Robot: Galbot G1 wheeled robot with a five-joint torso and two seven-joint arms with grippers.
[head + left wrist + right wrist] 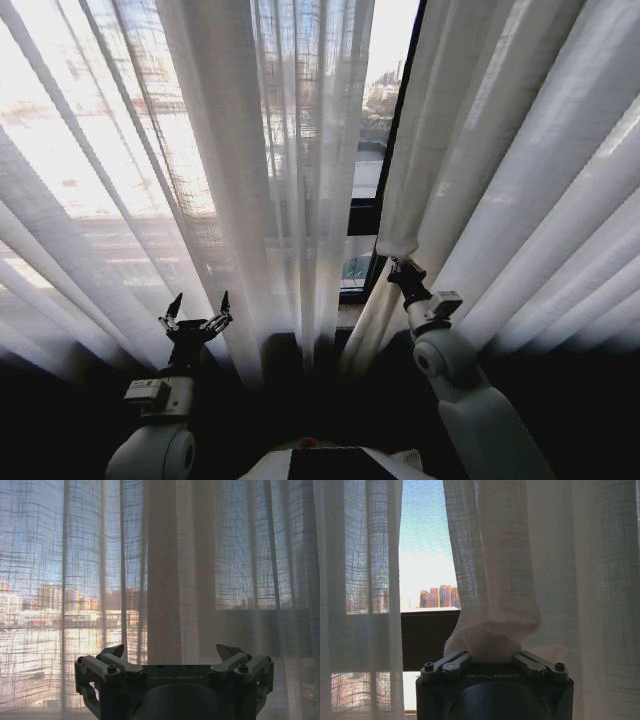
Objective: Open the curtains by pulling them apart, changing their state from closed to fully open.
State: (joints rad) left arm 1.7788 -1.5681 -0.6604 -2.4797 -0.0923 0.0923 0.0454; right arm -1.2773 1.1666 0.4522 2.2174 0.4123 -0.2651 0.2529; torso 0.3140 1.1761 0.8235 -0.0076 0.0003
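Observation:
The curtains hang as two sheer white pleated panels. The left panel [230,150] covers the left and middle of the window; the right panel [520,170] covers the right side. A narrow gap between them shows the window [375,110]. My right gripper [400,266] is shut on the inner edge of the right panel, and the fabric bunches [492,637] between its fingers [451,662]. My left gripper [199,308] is open and raised just in front of the left panel [165,580]. Its fingertips [114,651] are spread with no fabric between them.
A black window frame bar [392,150] runs down the gap, with a dark sill [427,635] below and city buildings outside. The floor below the curtains is dark. My body's top [320,462] shows at the bottom of the head view.

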